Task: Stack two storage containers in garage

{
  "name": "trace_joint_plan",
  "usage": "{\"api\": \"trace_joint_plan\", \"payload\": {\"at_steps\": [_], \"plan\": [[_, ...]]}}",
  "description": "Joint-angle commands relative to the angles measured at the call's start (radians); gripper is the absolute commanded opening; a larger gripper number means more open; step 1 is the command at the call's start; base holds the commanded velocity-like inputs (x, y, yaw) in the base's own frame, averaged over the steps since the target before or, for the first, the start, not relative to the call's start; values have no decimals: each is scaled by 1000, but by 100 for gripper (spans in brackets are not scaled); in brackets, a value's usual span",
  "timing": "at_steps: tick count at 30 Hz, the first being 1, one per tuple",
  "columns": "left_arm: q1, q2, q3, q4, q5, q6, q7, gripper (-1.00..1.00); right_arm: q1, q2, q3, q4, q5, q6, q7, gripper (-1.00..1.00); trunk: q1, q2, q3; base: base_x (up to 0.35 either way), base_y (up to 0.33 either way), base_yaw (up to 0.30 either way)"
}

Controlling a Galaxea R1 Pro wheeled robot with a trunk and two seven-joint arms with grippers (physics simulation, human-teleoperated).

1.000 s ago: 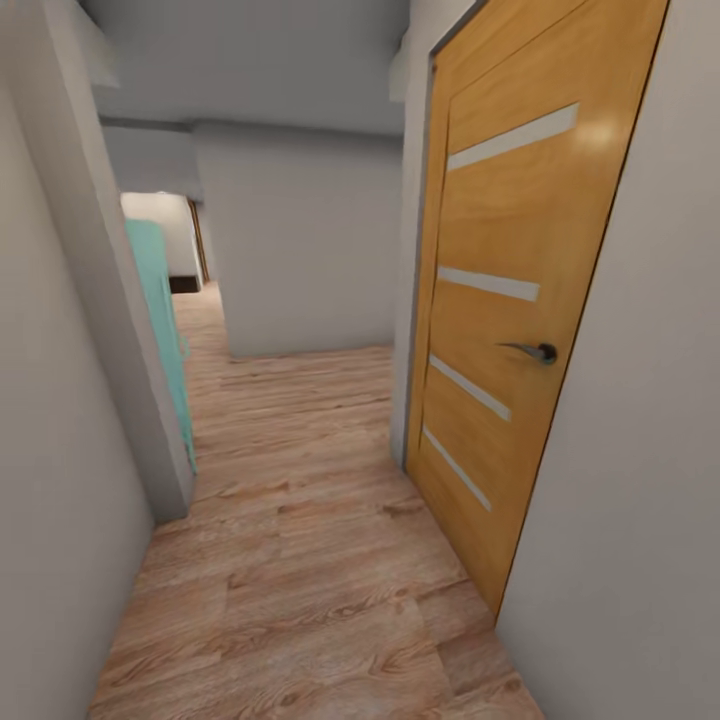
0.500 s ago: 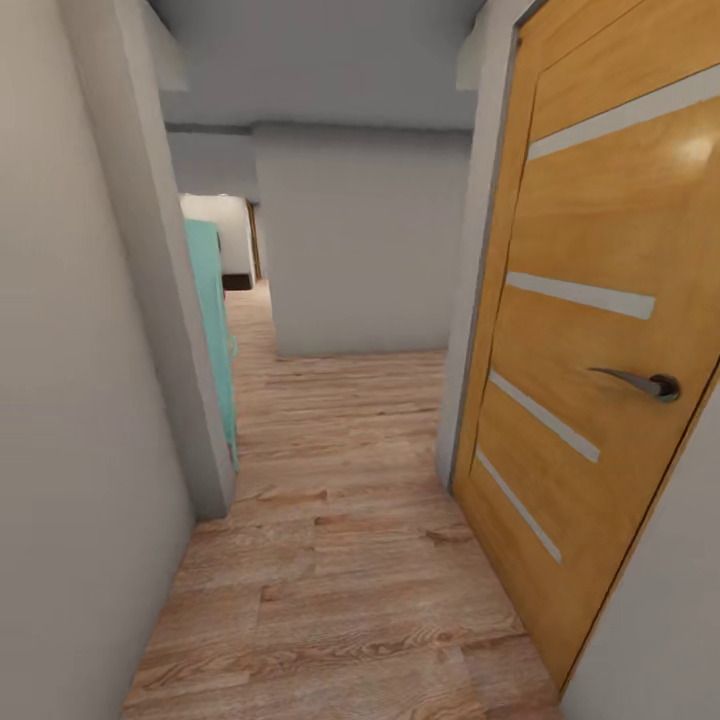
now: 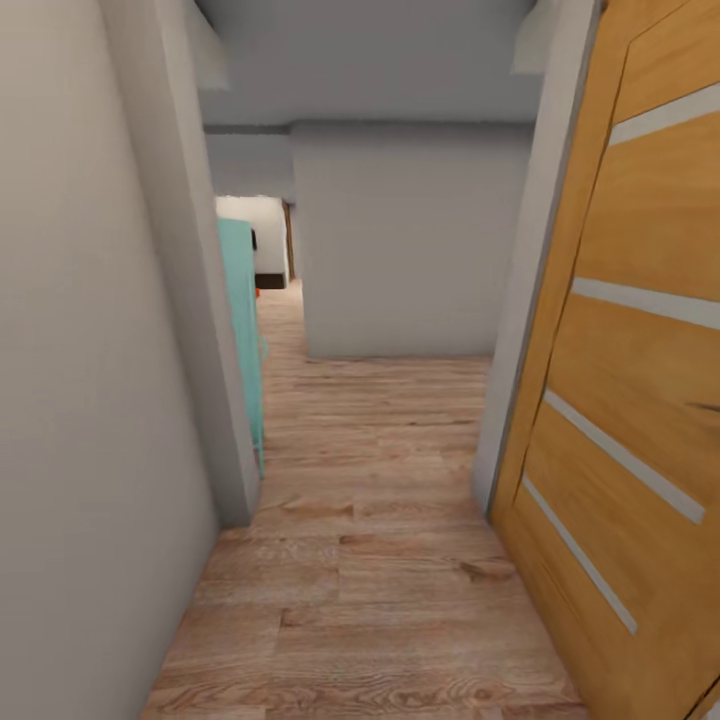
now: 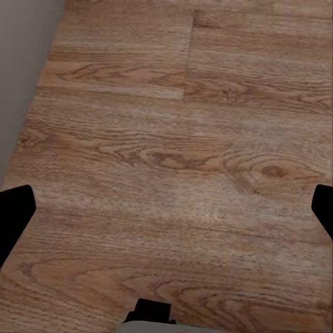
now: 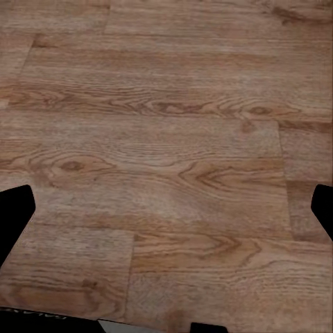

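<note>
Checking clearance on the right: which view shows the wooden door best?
The head view: the door runs along the corridor's right side, its pale strips plain. Both wrist views look down on plank floor, with none of the door in them.

I'm in a home's narrow hallway: wood plank floor (image 3: 370,560) beneath my end effectors, plain pale walls (image 3: 90,400), an orange wooden door (image 3: 640,400) with pale strips.

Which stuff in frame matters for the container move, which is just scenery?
Job-related:
left claw, open, empty
right claw, open, empty

Just scenery:
wood plank floor
orange door
teal panel
grey walls
</note>
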Motion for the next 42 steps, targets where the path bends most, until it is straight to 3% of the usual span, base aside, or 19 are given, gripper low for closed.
{"api": "trace_joint_plan", "payload": {"at_steps": [1, 42], "plan": [[-2, 0, 4, 4, -2, -5, 2, 100, -1, 0, 0, 1, 1, -4, 1, 100, 1, 0, -1, 325, 0, 10], [-2, 0, 4, 4, -2, -6, 3, 100, -1, 0, 0, 1, 1, -4, 2, 100, 1, 0, -1, 325, 0, 1]]}}
